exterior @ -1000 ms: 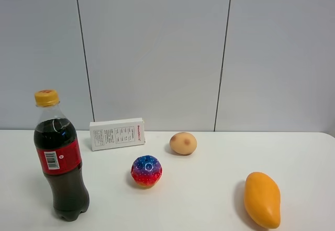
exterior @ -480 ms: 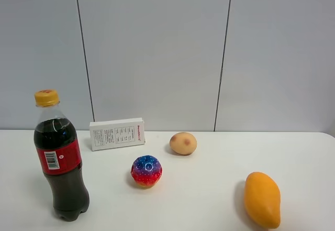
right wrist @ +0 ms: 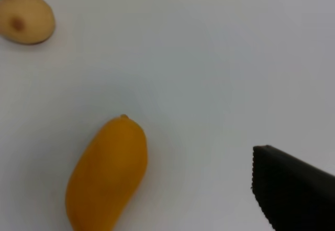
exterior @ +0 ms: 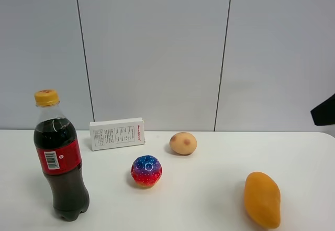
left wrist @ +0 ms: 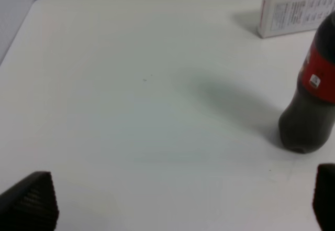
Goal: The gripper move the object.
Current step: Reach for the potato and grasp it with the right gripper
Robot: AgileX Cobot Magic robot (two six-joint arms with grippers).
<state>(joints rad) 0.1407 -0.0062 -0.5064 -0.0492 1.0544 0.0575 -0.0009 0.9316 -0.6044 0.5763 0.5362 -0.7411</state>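
Note:
The object, a tan potato-like ball (exterior: 183, 143) with brown spots, rests on the white table (exterior: 209, 189) near the back middle. It also shows in the right wrist view (right wrist: 26, 18), far from the finger. My right gripper (right wrist: 178, 205) hovers above the table beside the mango; only one black finger (right wrist: 293, 189) shows, far to one side, with nothing held. A black part of the right arm (exterior: 324, 110) shows at the right edge. My left gripper (left wrist: 178, 210) is open and empty over bare table, both fingertips (left wrist: 29, 202) at the frame's corners.
An orange mango (exterior: 262, 198) lies front right, also in the right wrist view (right wrist: 107, 173). A blue-and-red speckled ball (exterior: 146, 171) sits in front of the potato. A cola bottle (exterior: 58, 160) stands front left and a white box (exterior: 117, 133) lies behind it.
A black part of the right arm has come into the exterior view at the right edge. The objects on the table have not moved.

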